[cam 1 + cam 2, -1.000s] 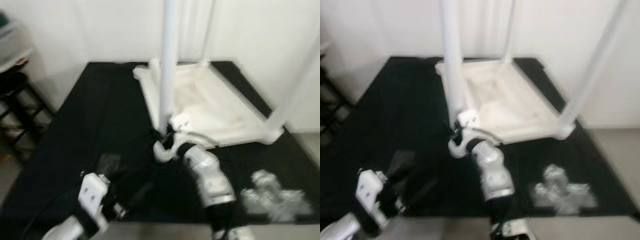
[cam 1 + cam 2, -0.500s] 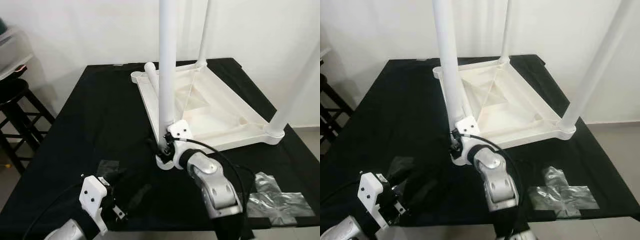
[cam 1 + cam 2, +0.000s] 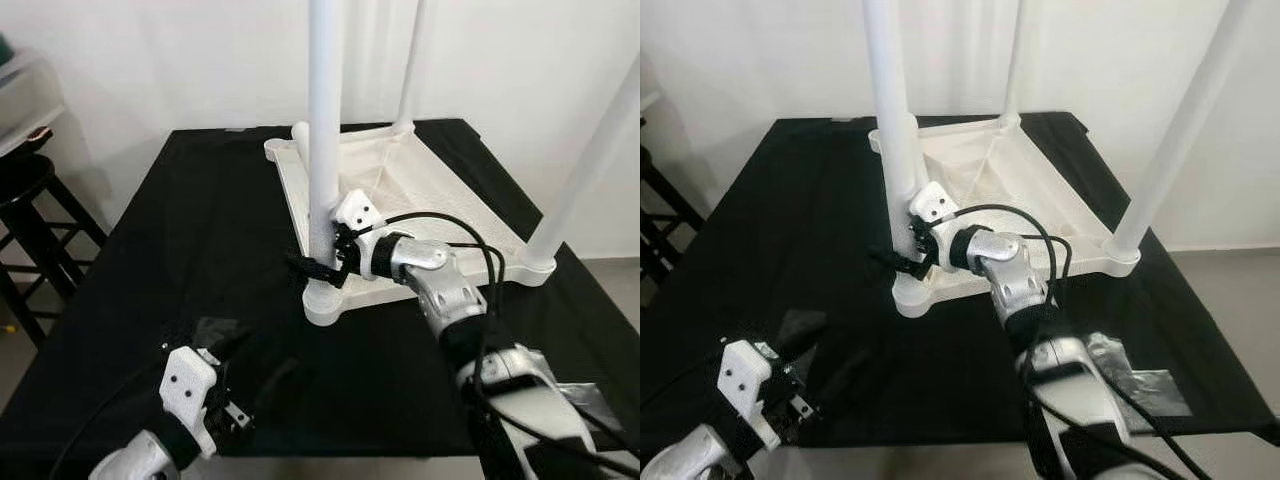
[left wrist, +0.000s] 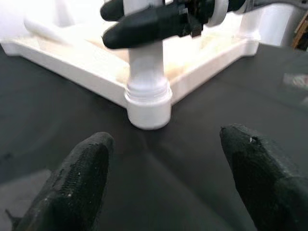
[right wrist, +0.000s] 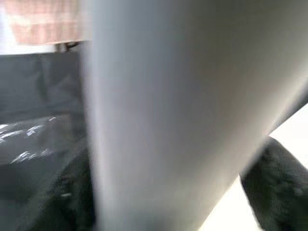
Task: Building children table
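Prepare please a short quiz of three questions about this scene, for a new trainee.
1. True or false: the right gripper has its fingers around the near table leg, low on it.
2. Which way does the white tabletop lie on the black cloth? A) upside down, legs pointing up B) on its side C) right way up
3. Fill in: the left gripper is ____ and holds nothing.

Key:
1. True
2. A
3. open
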Controlling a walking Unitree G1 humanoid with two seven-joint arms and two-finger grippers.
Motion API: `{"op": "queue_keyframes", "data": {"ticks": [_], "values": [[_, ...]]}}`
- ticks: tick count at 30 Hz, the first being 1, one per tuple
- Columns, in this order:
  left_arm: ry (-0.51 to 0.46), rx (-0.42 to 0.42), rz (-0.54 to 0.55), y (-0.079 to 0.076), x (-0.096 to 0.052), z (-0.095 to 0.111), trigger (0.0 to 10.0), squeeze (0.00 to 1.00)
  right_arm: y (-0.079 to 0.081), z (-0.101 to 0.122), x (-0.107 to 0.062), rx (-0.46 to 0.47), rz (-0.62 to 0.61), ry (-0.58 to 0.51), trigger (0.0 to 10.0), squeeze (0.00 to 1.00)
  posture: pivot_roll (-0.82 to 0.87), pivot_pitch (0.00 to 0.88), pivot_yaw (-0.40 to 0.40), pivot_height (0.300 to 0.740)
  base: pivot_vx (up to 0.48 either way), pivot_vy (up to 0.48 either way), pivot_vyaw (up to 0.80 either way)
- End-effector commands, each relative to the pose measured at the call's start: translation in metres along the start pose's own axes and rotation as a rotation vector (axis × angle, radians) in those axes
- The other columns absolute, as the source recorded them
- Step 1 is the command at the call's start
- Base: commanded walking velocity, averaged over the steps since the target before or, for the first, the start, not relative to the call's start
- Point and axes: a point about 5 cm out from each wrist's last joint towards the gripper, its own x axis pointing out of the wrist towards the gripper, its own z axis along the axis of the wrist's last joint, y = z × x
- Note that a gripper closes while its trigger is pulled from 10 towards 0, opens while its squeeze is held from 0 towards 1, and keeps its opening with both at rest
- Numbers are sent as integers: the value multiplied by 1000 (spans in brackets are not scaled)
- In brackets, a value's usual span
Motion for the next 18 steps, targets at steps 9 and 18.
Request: {"op": "queue_keyframes", "data": {"ticks": [9,18], "values": [[78,44,-15,15,2,-17,10000,0,9,-16,5,128,103,-47,0,0,12,0,14,740,0,0,0],[105,20,-73,6,0,-25,10000,0,0,-29,-11,96,4,-24,0,0,-27,0,47,740,0,0,0]]}}
